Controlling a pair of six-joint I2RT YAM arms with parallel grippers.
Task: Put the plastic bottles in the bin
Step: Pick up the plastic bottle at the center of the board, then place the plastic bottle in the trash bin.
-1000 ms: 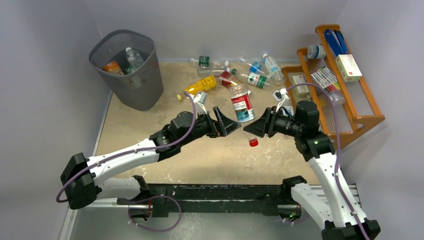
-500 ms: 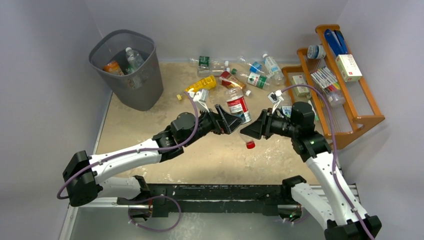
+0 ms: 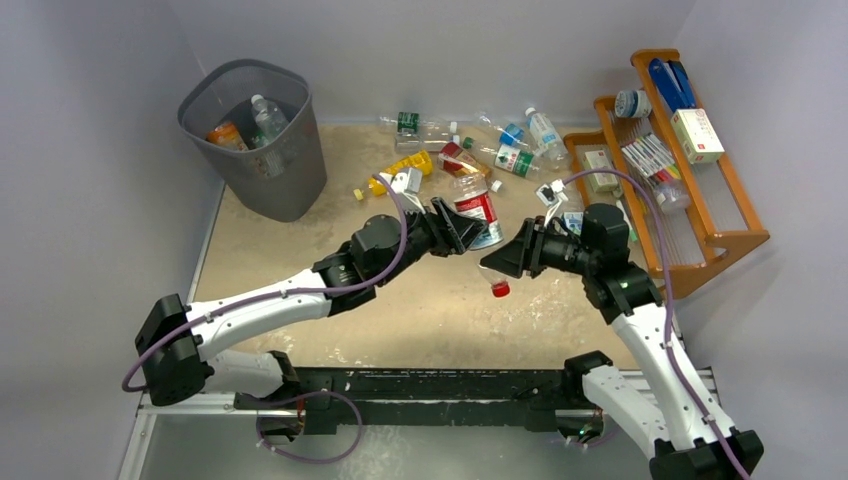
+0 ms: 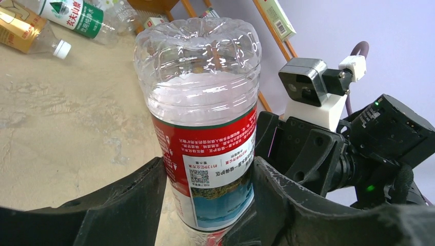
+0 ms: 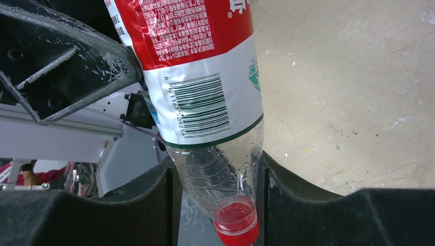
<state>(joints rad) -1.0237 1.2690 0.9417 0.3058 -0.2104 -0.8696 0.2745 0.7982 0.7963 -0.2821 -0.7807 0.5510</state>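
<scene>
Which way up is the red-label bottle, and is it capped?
Upside down, capped: left wrist view shows the red-label bottle base uppermost; right wrist view shows its red cap lowest.

The bin (image 3: 285, 175) stands far left on the counter (image 3: 430, 310), bottles (image 3: 265, 118) inside it. More bottles (image 3: 515, 158) lie scattered to its right; the rack (image 3: 735, 235) stands farther right still.

closing in on the held bottle

brought the left end effector (image 3: 467, 230) forward, from short of the red-labelled bottle (image 3: 481, 212) to either side of its label. stretched the left arm (image 3: 270, 300) farther up the worktop (image 3: 420, 315). nudged the right end effector (image 5: 216, 177) slightly leftward, carrying the bottle and its red cap (image 3: 497, 289) along.
</scene>
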